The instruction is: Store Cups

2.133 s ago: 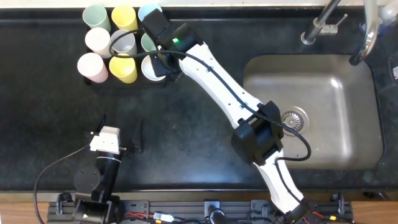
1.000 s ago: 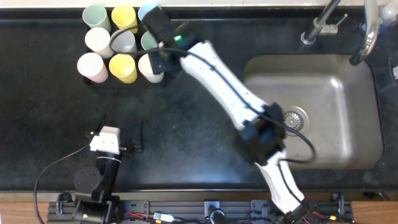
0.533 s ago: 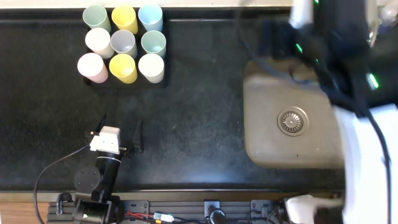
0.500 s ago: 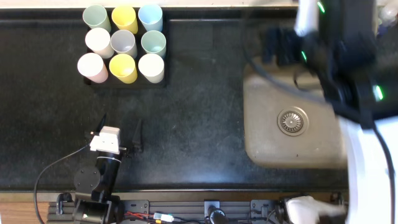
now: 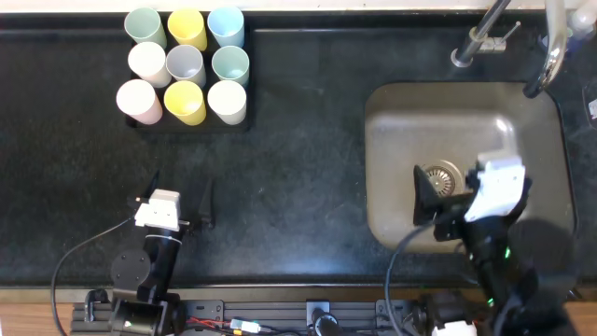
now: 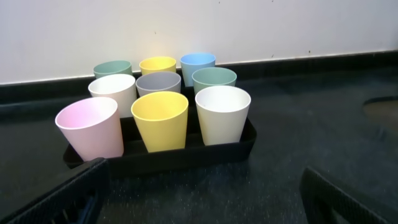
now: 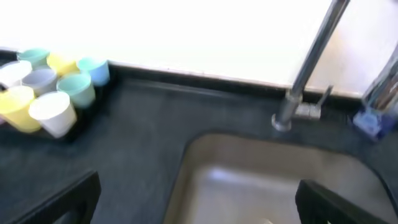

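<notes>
Your right gripper [image 5: 431,207] hangs over the brushed steel sink basin [image 5: 392,121], near its round drain [image 5: 438,177], with both fingers spread wide and nothing between them. In its wrist view the dark fingers [image 7: 62,199] frame the curved rim of the basin and, beyond it, the upright chrome tap [image 7: 311,68] at the back of the counter.

Your left gripper [image 5: 182,179] sits low over the black speckled worktop [image 5: 298,187], close to its own base, likewise released and empty. It faces the cups, well apart from them.

All nine plastic tumblers stand upright, mouths up, in a three-by-three block inside the shallow black tray [image 6: 186,155] at the back left of the worktop, against the wall. Nearest your left gripper you have the pink cup [image 6: 90,127], a yellow cup [image 6: 160,119] and a white cup [image 6: 222,114]. Behind them stand a second white cup [image 6: 112,90], the grey cup [image 6: 158,83] and a green cup [image 6: 214,79]. The last row holds another green cup [image 6: 112,68], a second yellow cup [image 6: 157,65] and the blue cup [image 6: 198,61]
</notes>
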